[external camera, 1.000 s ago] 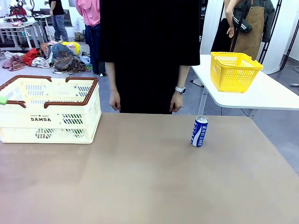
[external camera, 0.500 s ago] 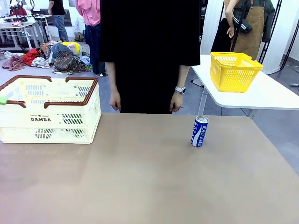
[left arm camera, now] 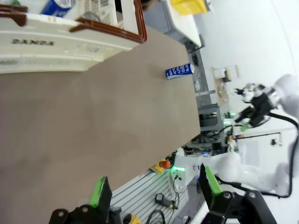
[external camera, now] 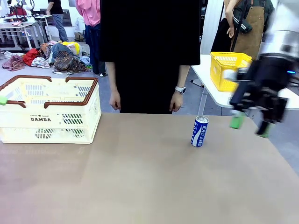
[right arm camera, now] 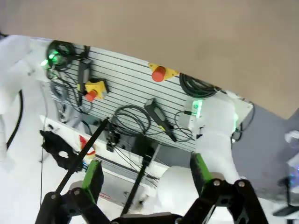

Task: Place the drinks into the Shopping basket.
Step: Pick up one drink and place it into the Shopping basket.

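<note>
One blue-and-white Pocari Sweat can [external camera: 199,131] stands upright on the brown table, right of the middle. It also lies small in the left wrist view as a can [left arm camera: 179,71]. My right gripper [external camera: 250,125] hangs blurred and open in the air just right of that can, holding nothing; in its own view the right gripper [right arm camera: 147,175] looks past the table edge. The cream Shopping basket [external camera: 46,116] marked DAMDA sits at the far left, and a blue can [left arm camera: 58,5] lies inside it. My left gripper [left arm camera: 154,189] is open and empty, one green pad [external camera: 3,100] beside the basket's left rim.
A person in black stands at the far table edge with both hands hanging, one hand [external camera: 176,101] behind the can. A yellow basket [external camera: 229,70] rests on a white side table at the back right. Cables and red stop buttons [right arm camera: 159,73] hang below the near edge.
My right arm has swung into the front view from the right and now hangs beside the can. The can, basket and person have not moved.
</note>
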`<state>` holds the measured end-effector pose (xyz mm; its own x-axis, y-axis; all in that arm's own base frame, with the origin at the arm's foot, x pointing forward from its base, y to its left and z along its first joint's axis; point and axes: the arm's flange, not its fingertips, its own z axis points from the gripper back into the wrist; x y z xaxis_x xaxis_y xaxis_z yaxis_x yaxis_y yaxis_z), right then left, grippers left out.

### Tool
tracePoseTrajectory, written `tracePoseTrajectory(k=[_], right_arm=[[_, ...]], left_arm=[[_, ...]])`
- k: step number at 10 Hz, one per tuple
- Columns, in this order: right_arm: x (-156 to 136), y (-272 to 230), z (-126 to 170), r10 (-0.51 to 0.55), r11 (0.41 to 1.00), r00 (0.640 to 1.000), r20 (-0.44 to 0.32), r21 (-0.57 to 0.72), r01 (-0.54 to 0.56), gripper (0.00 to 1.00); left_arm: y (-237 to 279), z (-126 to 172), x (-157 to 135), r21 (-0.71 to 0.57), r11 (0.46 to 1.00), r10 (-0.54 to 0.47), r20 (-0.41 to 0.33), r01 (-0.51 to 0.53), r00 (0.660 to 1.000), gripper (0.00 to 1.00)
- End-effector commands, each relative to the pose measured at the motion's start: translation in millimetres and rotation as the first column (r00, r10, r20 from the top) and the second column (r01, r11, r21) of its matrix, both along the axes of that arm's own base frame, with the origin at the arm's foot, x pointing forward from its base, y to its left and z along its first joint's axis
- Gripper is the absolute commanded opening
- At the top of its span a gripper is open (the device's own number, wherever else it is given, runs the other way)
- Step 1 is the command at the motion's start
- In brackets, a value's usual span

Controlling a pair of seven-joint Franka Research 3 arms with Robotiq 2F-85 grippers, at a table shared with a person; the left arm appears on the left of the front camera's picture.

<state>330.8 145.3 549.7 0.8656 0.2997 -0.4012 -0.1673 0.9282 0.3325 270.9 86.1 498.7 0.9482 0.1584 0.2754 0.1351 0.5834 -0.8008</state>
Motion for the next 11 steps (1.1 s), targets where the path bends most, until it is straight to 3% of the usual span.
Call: tracePoseTrajectory(k=[1,2,3,4,5,7,11], right_arm=[[45,26,-11,0.042,0.973,0.999,-0.016,-0.226,-0.045,1.00],[40,40,-15,-0.032,0.941,0.999,0.038,-0.337,0.043,1.00],[3,29,2,-0.090,0.926,0.987,0.131,-0.355,0.131,1.00],[40,44,-25,0.033,0.980,0.999,-0.011,-0.194,-0.034,1.00],[39,46,-22,-0.004,0.960,0.999,0.033,-0.280,0.013,1.00],[88,27,-66,-0.143,0.967,0.985,0.091,-0.198,0.159,1.00],[132,9,-127,-0.266,0.924,0.935,0.234,-0.215,0.317,1.00]], left_arm=[[2,-1,-2,0.004,1.000,-0.005,-0.004,0.005,1.000,1.00],[2,-1,-2,0.004,1.000,-0.005,-0.004,0.005,1.000,1.00],[2,-1,-2,0.004,1.000,-0.005,-0.004,0.005,1.000,1.00],[2,-1,-2,0.004,1.000,-0.005,-0.004,0.005,1.000,1.00],[2,-1,-2,0.004,1.000,-0.005,-0.004,0.005,1.000,1.00],[2,-1,-2,0.004,1.000,-0.005,-0.004,0.005,1.000,1.00],[2,-1,-2,0.004,1.000,-0.005,-0.004,0.005,1.000,1.00]])
